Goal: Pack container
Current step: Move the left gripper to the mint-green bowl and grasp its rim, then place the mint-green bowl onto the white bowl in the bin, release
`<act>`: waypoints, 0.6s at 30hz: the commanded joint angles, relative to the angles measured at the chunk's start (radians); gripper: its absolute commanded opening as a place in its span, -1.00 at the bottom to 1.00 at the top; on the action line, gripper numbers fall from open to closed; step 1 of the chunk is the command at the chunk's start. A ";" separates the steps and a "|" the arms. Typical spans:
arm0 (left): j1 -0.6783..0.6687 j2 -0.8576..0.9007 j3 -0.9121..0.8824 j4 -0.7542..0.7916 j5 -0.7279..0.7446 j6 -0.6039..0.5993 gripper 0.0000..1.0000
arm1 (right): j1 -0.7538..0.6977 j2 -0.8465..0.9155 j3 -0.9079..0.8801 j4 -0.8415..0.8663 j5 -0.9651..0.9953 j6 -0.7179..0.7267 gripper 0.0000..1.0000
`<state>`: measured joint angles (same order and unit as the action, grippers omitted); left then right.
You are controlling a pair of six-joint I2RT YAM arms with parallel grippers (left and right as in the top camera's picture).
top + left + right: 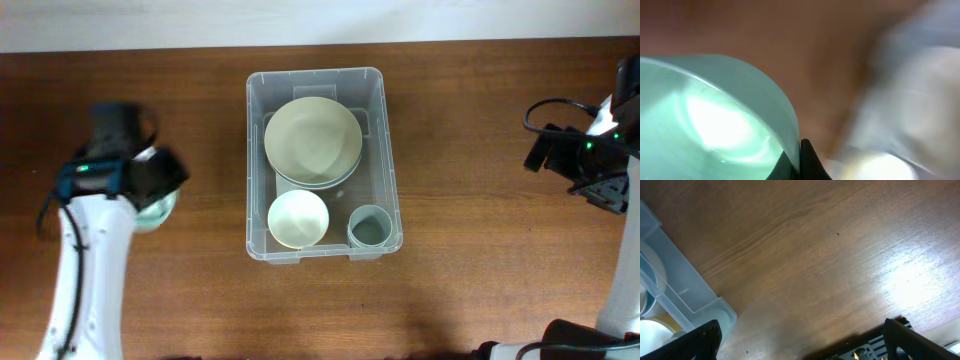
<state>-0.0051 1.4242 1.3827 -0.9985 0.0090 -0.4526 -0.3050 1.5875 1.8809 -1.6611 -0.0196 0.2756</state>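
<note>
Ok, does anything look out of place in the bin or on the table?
Nothing stands out. The container sits square, with the large bowl, white bowl and cup upright inside. The green bowl is outside it, seemingly held by the left tool, not spilled.

Left wrist view heavily blurred, perhaps by motion; glare on table [910,280].

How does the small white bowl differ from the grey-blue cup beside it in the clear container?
The white bowl is wider than the cup. The bowl is cream-white, while the cup is grey-blue. The bowl sits at the near left of the container, and the cup sits at the near right. Both stand upright with the open side up, and both look empty.
</note>
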 commanded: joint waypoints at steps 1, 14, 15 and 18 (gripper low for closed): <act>-0.194 -0.026 0.109 0.003 -0.014 0.064 -0.99 | 0.003 0.003 0.000 0.001 0.012 -0.009 0.98; -0.611 0.171 0.124 0.037 -0.004 0.117 -0.99 | 0.004 0.003 0.000 0.002 0.012 -0.009 0.98; -0.618 0.196 0.124 0.023 -0.004 0.117 -0.99 | 0.004 0.003 0.000 0.001 0.012 -0.009 0.98; -0.630 0.267 0.124 -0.010 -0.003 0.106 -0.99 | 0.003 0.003 0.000 0.000 0.012 -0.009 0.98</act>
<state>-0.6231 1.6375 1.5017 -0.9909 -0.0025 -0.3580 -0.3054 1.5879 1.8809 -1.6615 -0.0200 0.2749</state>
